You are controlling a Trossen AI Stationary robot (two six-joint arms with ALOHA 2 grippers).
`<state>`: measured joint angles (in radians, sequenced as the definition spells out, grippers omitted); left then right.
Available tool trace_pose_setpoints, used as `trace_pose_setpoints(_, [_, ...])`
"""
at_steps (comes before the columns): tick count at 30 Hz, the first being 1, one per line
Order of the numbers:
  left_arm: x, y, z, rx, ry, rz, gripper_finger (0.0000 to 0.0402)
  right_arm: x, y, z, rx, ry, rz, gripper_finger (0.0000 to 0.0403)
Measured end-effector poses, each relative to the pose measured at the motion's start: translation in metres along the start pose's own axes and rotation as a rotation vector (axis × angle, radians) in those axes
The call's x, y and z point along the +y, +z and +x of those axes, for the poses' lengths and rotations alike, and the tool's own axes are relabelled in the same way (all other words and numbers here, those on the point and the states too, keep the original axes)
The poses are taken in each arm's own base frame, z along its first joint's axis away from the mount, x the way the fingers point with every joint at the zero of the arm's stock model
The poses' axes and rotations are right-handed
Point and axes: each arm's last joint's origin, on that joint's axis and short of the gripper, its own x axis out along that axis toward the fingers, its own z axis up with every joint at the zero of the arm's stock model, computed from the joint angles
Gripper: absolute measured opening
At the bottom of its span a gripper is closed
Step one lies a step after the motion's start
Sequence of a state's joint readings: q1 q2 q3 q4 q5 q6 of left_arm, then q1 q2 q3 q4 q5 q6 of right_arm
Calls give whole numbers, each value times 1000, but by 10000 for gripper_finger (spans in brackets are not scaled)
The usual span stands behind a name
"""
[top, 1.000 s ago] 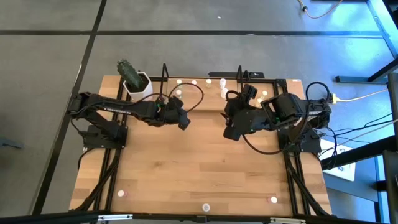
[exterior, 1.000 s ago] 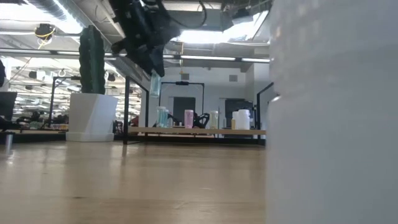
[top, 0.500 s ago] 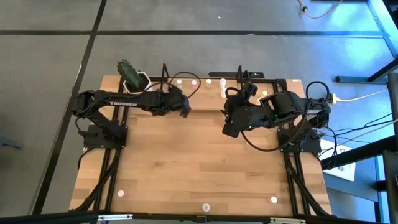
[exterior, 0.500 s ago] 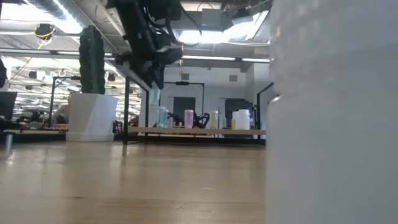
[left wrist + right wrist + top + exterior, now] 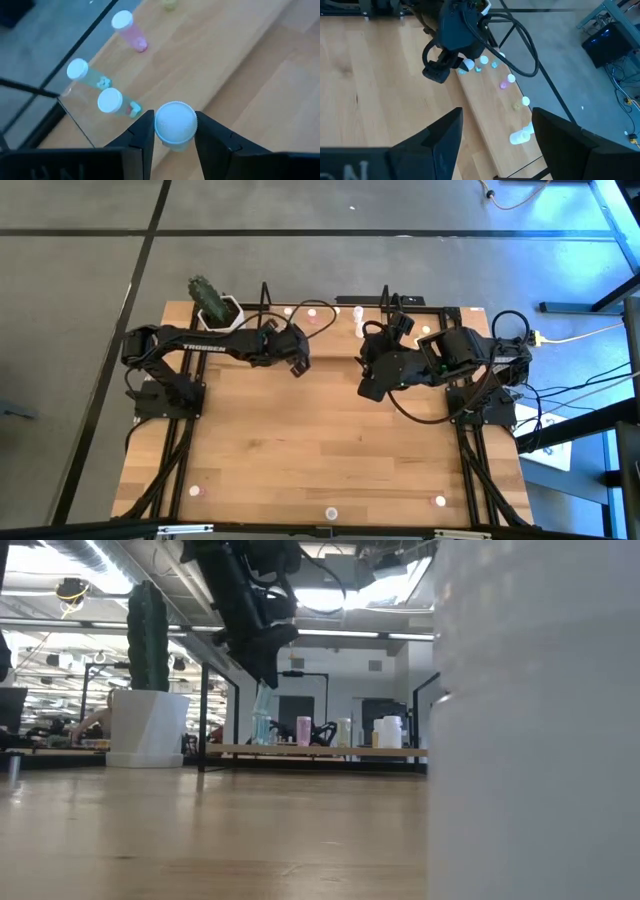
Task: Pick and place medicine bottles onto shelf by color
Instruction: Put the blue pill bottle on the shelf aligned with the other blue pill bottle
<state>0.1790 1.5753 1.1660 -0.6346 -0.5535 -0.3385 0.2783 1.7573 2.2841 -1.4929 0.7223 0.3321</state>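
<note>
My left jaws grip a green-tinted medicine bottle upright, hovering just over the shelf at the tabletop's far edge beside two matching bottles, while the right jaws wait open nearby.

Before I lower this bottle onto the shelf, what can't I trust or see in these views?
- Low view: a big white blur right at the lens hides the right half of the table, the right arm included.
- High view: the held bottle is hidden under the left gripper; shelf bottles are dots, colours unreadable.
- Left wrist view: held bottle shows its cap only; its gap to the shelf floor is hidden.
- Right wrist view: right gripper finger bases cut off by the edge.
</note>
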Motion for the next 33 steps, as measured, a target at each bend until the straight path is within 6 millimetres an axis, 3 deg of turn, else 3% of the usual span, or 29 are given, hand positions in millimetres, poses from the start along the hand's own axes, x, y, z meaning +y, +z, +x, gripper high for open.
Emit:
trace_pose_setpoints(17, [21, 5, 15, 68, -192, 320, 107, 0, 0, 0, 0, 2, 0, 239])
trace_pose_setpoints(25, [34, 7, 22, 83, -251, 326, 107, 3, -1, 0, 31, 94, 0, 239])
trace_pose_setpoints(33, [35, 7, 23, 84, -303, 342, 107, 7, 0, -1, 60, 223, 11, 239])
